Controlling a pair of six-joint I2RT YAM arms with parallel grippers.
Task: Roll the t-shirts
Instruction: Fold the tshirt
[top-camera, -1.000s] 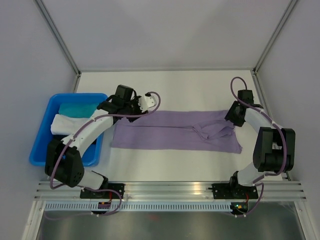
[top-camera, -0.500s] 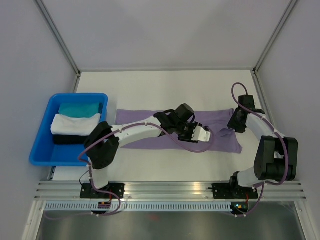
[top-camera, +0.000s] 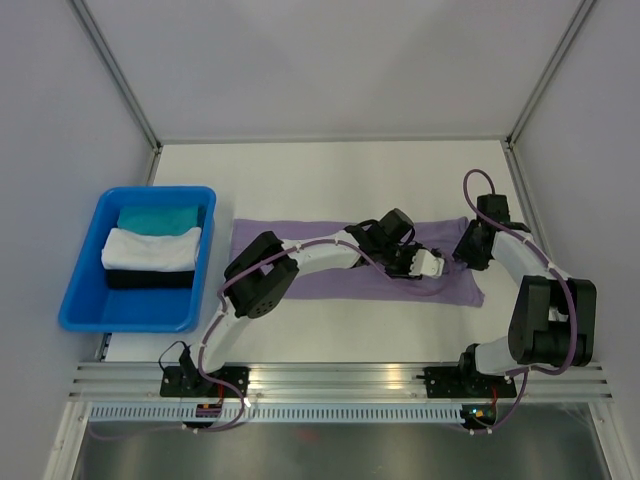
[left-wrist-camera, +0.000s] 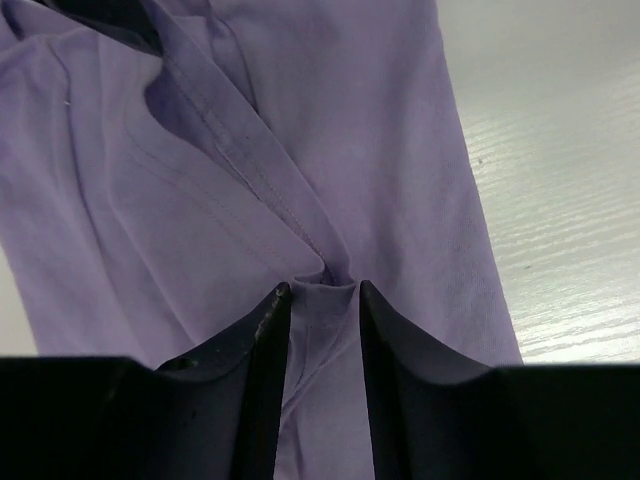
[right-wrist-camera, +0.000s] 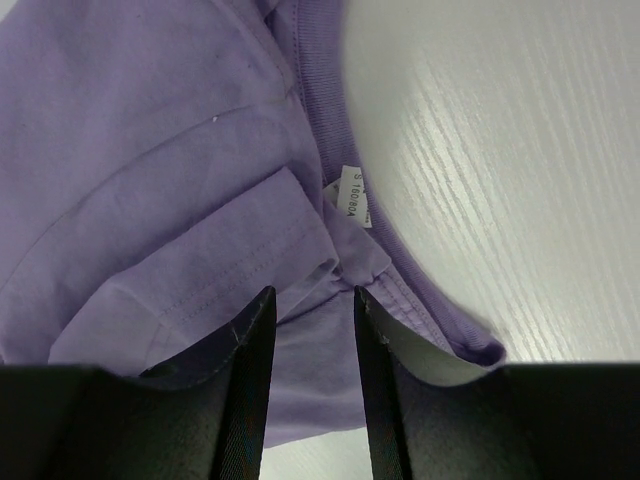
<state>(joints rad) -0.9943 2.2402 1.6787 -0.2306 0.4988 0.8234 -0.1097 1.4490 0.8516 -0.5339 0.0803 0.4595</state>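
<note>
The lavender t-shirt (top-camera: 330, 285) lies on the white table as a long strip folded lengthwise, running left to right. My left arm stretches across it, and my left gripper (top-camera: 432, 262) is at its right end. In the left wrist view my left gripper (left-wrist-camera: 320, 290) has its jaws drawn close with a puckered fold of the shirt (left-wrist-camera: 350, 150) bunched between them. My right gripper (top-camera: 466, 250) is at the shirt's far right corner. In the right wrist view my right gripper (right-wrist-camera: 312, 295) is part open over gathered fabric (right-wrist-camera: 150, 150) by the collar, near a white size tag (right-wrist-camera: 352, 195).
A blue bin (top-camera: 75, 290) stands at the left, holding folded white (top-camera: 150, 247), teal (top-camera: 155, 217) and dark cloth. Grey walls close in the table at the back and sides. A metal rail runs along the near edge.
My left arm has swung from beside the bin across the shirt to its right end. My right gripper has shifted slightly, staying at the right corner.
</note>
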